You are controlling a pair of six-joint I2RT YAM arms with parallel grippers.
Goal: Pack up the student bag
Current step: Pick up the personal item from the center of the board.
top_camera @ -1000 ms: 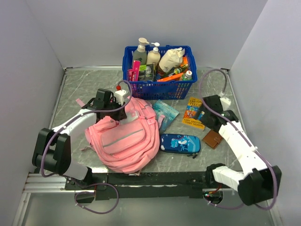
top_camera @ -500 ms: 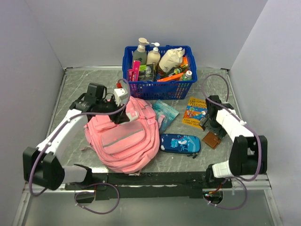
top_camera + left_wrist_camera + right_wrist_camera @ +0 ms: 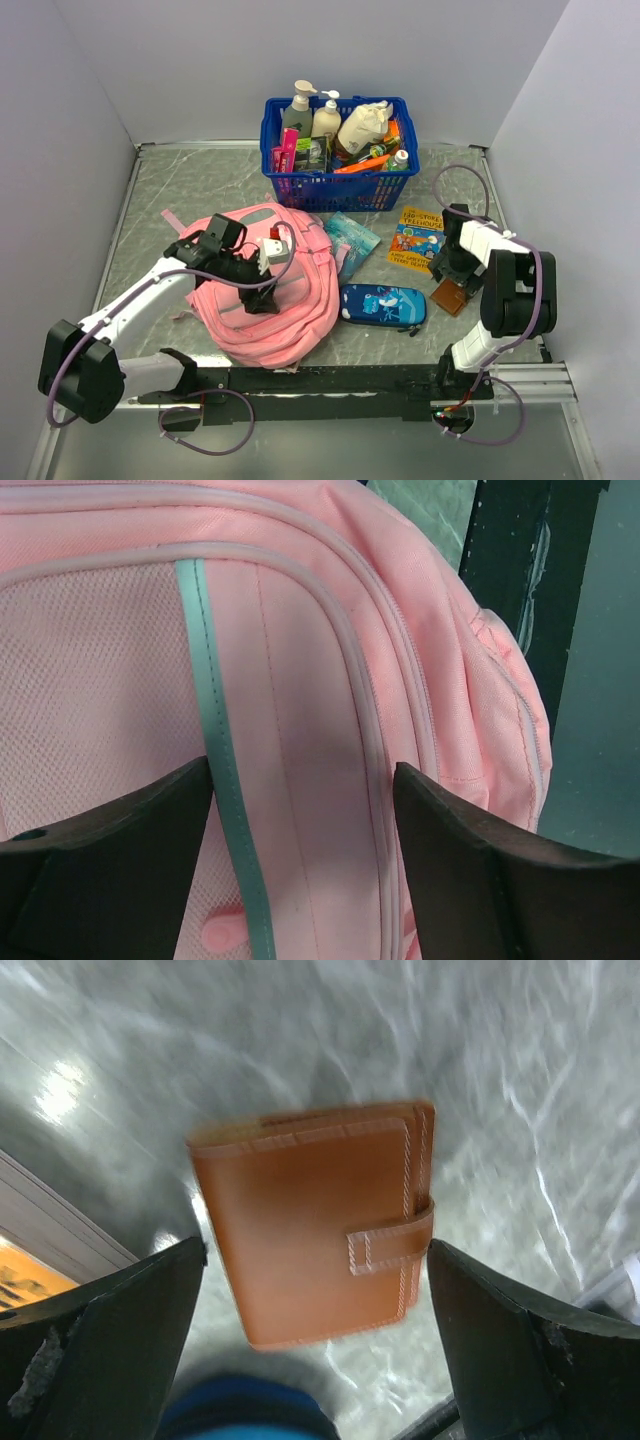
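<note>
Open over the three-o'clock brown wallet (image 3: 315, 1230), right fingers (image 3: 110, 1340) could skid it across slick tabletop (image 3: 500, 1080); left fingers (image 3: 110, 870) hung open above the student bag (image 3: 300, 680).

One student bag (image 3: 298, 312), one blue basket (image 3: 335, 190), one pencil case (image 3: 383, 303), one brown wallet (image 3: 310, 1250), one yellow book (image 3: 414, 242).

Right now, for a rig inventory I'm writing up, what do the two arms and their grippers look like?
Both the left arm and right arm have white shell links joined by chunky black joints. A mauve-grey cable loops loosely along each. The left gripper and right gripper have matt black, wedge-shaped fingers; no markings show.
</note>
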